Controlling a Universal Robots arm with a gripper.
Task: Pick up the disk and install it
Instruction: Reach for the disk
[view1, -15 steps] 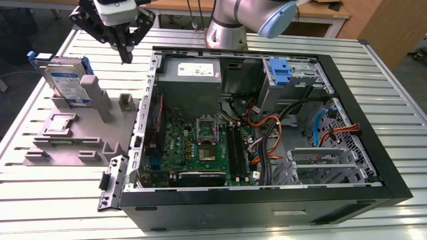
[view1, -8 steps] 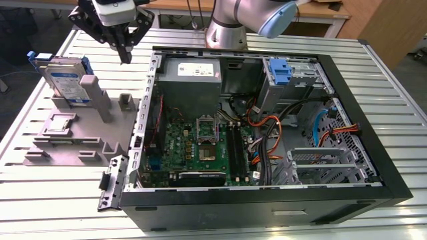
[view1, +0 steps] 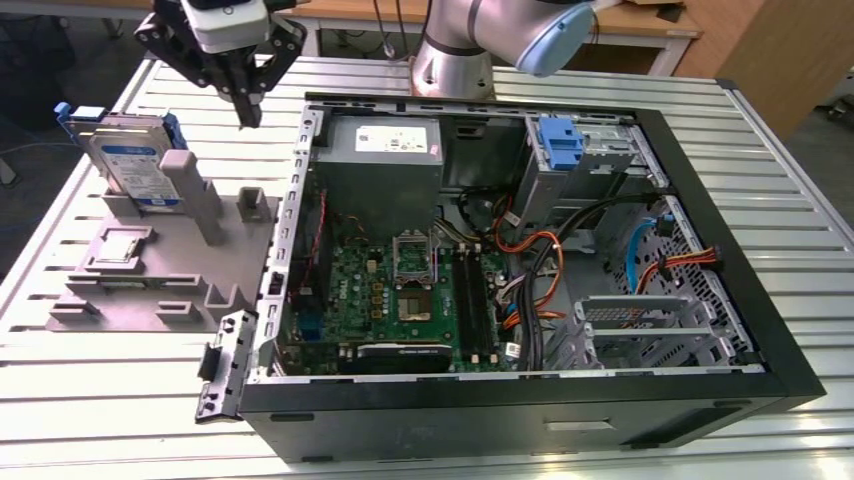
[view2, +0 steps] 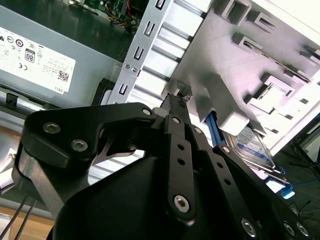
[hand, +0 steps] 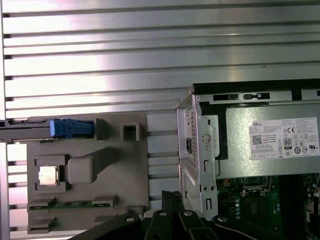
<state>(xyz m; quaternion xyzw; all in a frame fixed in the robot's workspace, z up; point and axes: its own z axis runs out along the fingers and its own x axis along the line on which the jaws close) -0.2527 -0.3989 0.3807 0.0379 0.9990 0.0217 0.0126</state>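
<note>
The gripper (view1: 250, 118) is hanging over the ribbed metal counter (view1: 120, 400), with its black fingers (view1: 247, 95) pointing down and clenched tip to tip. They are gripping nothing. It is hovering above the gap between the grey moulded fixture (view1: 147, 275) and the back corner of the open computer case (view1: 507, 400).

The disk (view1: 134, 160) is standing on edge in a slot at the far end of that fixture. Its white-and-blue label is facing the exterior camera, and its blue bracket is showing along the top and the side. It is sitting just to the exterior view's left of the gripper, near it but clearly apart from the fingers. In the first wrist view the disk (hand: 70, 128) is appearing edge-on as a thin dark strip ending in a blue tab. In the second wrist view its silver face (view2: 250, 145) is peeking out beyond the fingers (view2: 176, 120).

A small square chip (view1: 118, 247) is lying in a recess of the fixture, closer to me. Inside the case, the grey power supply (view1: 380, 140) with its white sticker is sitting at the back. The green motherboard (view1: 400, 290) is lying below it, and a bare blue clip (view1: 561, 140) is standing in the drive bay, well away from the gripper. The arm's silver base (view1: 461, 50) is rising behind the case.
</note>
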